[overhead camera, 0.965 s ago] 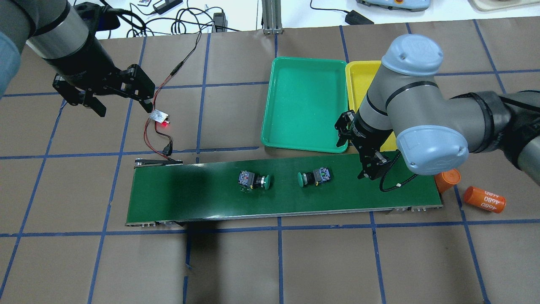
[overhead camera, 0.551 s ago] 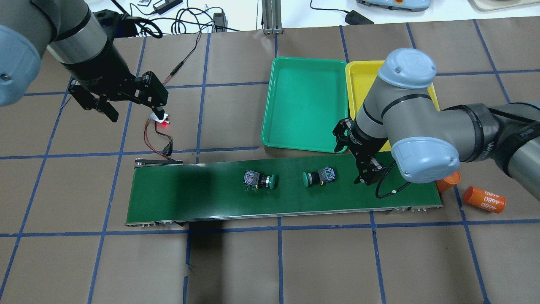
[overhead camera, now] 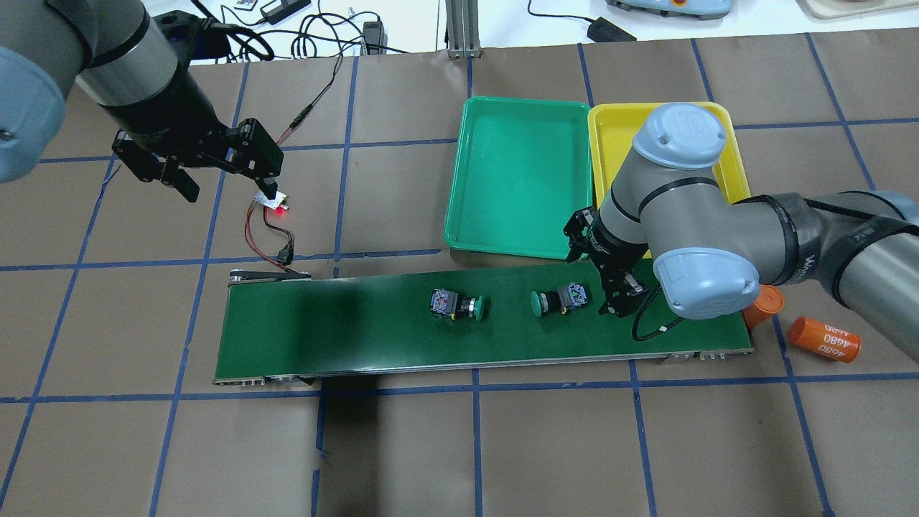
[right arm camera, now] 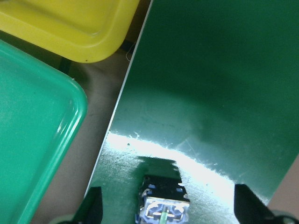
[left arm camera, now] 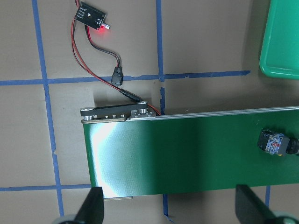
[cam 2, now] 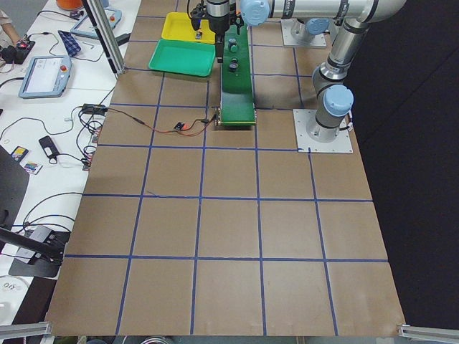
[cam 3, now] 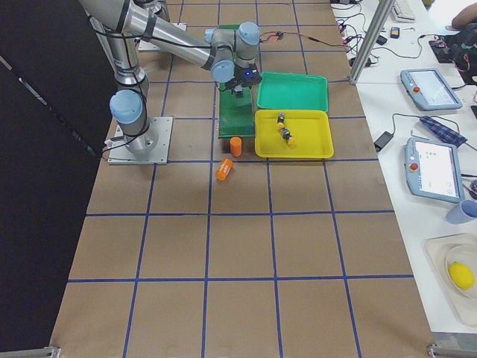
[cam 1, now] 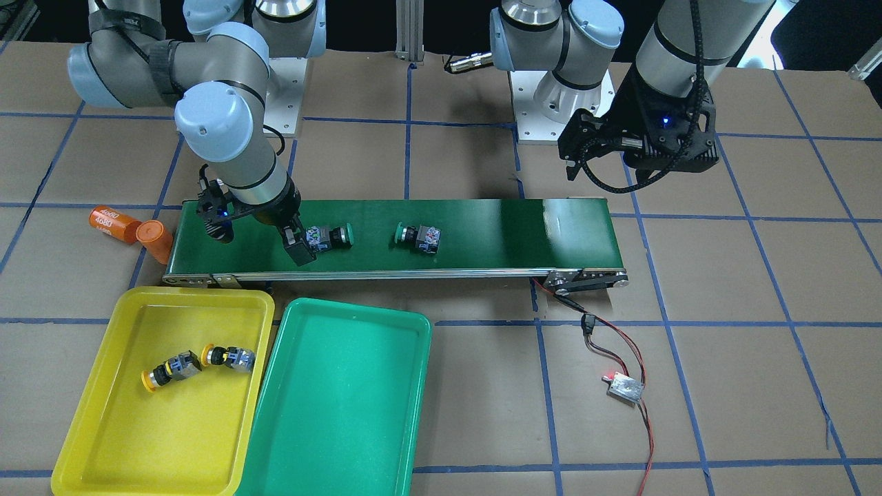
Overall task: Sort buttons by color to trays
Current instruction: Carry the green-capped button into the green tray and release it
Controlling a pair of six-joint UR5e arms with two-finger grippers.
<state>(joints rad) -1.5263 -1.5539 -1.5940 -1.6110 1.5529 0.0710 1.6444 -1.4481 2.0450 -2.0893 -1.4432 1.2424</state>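
Left gripper hangs at the upper left of the overhead view, fingers spread wide, nothing in them. Just under it in frame is a little circuit board with a red light on, and red and black wires run down from it to the belt's end.

The long dark-green belt crosses the middle of the frame. Two green ones lie on their sides on it, caps facing each other: the left green button about mid-belt, the right green button a bit further along.

Above the belt's right half are two trays side by side, green tray then yellow tray. In the front view, the first yellow button and the second yellow button both lie in the yellow tray.

Right gripper is low over the belt's right part, fingers apart too, gripping nothing, with the right green button just beside it.

Far right there are two orange cylinders. The upright orange cylinder is at the belt's end. The lying orange cylinder has "4680" on it in white, the only writing I can read.
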